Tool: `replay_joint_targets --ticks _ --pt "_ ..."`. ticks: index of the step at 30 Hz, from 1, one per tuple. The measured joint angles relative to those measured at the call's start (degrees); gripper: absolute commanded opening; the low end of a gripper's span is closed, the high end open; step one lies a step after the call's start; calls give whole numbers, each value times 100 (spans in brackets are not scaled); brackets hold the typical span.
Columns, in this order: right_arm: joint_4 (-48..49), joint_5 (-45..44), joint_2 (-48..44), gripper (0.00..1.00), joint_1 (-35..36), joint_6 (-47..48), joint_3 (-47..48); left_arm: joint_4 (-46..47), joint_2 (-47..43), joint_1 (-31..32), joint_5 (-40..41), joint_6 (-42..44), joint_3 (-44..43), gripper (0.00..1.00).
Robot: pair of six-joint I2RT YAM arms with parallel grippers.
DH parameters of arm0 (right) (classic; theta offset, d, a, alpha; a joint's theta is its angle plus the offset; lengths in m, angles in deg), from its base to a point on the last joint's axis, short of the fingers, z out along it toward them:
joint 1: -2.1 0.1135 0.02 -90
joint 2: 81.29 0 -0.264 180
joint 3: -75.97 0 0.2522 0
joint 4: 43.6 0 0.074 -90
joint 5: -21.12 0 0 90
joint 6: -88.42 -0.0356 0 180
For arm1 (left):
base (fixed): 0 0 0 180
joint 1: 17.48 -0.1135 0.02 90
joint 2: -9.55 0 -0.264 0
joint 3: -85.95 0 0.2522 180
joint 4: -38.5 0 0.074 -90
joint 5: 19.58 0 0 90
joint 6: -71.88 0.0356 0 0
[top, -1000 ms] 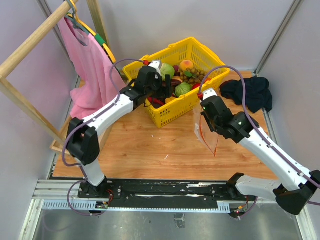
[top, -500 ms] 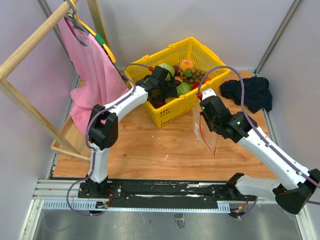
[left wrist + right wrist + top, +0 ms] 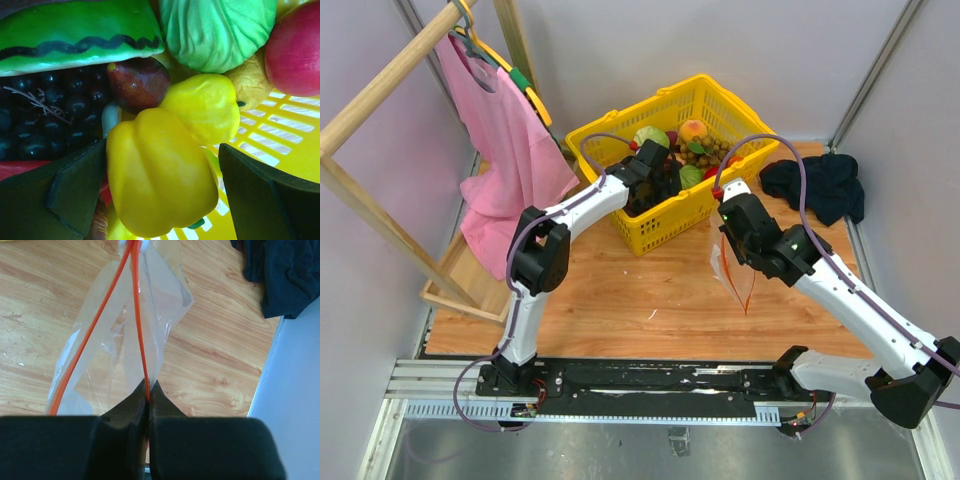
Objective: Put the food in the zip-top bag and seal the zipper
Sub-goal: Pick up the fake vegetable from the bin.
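Observation:
The food lies in the yellow basket (image 3: 650,232). In the left wrist view I see a yellow bell pepper (image 3: 155,175), a green cabbage (image 3: 215,30), a dark red plum (image 3: 137,82), dark grapes (image 3: 45,120) and a red piece (image 3: 295,50). My left gripper (image 3: 660,178) is down in the basket, open, its jaws on either side of the pepper (image 3: 162,200), with a gap at the right jaw. My right gripper (image 3: 730,228) is shut on the red-orange zipper (image 3: 140,330) of the clear zip-top bag (image 3: 734,272), which hangs over the wooden table with its mouth apart (image 3: 115,340).
A pink cloth (image 3: 500,130) hangs on a wooden rack (image 3: 380,100) at the left. A dark cloth (image 3: 815,185) lies at the back right by the wall. The basket's lattice floor (image 3: 290,125) shows beside the pepper.
My left arm has reached farther right and deeper into the basket. My right gripper, still holding the bag, has shifted only slightly.

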Motion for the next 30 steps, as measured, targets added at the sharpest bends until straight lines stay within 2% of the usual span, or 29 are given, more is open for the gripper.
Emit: replay_joint_targets --ticks 10,13,17,24,26,30 --pt "48 0 -28 3 0 0 -20 -37 -24 4 114 155 39 70" --pt "57 0 -31 3 0 0 -20 -2 -168 15 142 205 184 59" --pt "61 0 -31 3 0 0 -20 46 -479 17 142 271 442 52" --pt "63 2 -31 2 0 -7 -20 232 -1231 13 181 439 1003 50" --pt "63 9 -28 2 0 -17 -20 372 -1482 13 186 490 1196 46" --pt "63 70 -4 2 0 -44 -17 852 -2146 13 162 605 1729 45"
